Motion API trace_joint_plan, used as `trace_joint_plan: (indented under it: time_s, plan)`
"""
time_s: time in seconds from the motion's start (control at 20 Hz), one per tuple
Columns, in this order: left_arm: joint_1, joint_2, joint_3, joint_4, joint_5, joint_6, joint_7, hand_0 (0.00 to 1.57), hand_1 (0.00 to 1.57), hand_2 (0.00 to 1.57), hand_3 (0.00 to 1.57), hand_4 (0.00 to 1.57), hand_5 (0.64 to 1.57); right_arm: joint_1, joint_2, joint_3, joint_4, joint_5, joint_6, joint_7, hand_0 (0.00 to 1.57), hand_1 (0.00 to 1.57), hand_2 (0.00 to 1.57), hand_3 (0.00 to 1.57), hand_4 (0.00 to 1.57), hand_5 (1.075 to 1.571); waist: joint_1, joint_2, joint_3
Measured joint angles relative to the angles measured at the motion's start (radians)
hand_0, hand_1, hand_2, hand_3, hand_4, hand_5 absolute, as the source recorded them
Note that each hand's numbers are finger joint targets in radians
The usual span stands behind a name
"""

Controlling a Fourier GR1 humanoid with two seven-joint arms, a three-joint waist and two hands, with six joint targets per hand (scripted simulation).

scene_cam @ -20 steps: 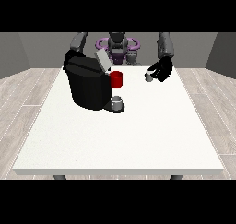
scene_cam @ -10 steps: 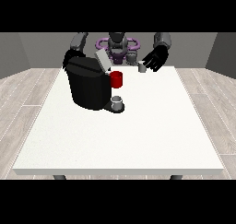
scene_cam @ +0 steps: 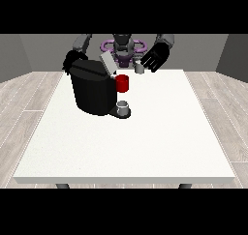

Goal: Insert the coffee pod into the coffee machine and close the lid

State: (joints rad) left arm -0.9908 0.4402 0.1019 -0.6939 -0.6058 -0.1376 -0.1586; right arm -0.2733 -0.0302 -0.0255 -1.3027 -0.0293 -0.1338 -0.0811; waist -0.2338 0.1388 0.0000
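Lifted since before, the hand at the view's right (scene_cam: 156, 59) pinches a small grey pod (scene_cam: 140, 68). Boxy black machine (scene_cam: 93, 86), lid (scene_cam: 108, 64) raised. I cannot tell the other hand's (scene_cam: 70, 60) state.

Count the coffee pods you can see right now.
1. A small grey coffee pod is at the hand at the view's right, raised over the table's far edge. The coffee machine could hide another behind it.
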Motion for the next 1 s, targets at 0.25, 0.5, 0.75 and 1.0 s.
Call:
trace_joint_plan:
  time_s: [0.25,0.5,0.75,1.0]
  plan:
    - [-0.069,0.013,0.022,0.014,0.001,-0.001,0.033,1.26,1.26,1.32,1.25,0.52,1.571,-0.031,0.0,0.009,-0.035,0.01,-0.013,0.033,0.0,0.0,0.0,0.0,0.54,1.571,-0.032,0.031,0.0]
    - [-0.126,0.026,0.028,0.024,-0.007,-0.011,0.049,1.28,1.28,1.31,1.23,0.5,1.571,-0.053,-0.003,0.008,-0.054,0.016,-0.02,0.044,0.0,0.0,0.0,0.0,0.48,1.571,-0.053,0.061,0.0002]
    - [-0.129,0.012,0.027,0.031,-0.015,0.006,0.042,1.31,1.31,1.33,1.24,0.49,1.571,-0.058,-0.016,-0.006,-0.068,0.013,-0.024,0.051,0.0,0.0,0.0,0.0,0.48,1.571,-0.056,0.076,0.0004]
    - [-0.15,0.012,0.028,0.039,-0.02,-0.005,0.045,1.33,1.33,1.34,1.23,0.5,1.571,-0.058,-0.018,-0.021,-0.06,0.002,-0.019,0.029,0.0,0.0,0.0,0.0,0.52,1.571,-0.053,0.095,0.0003]
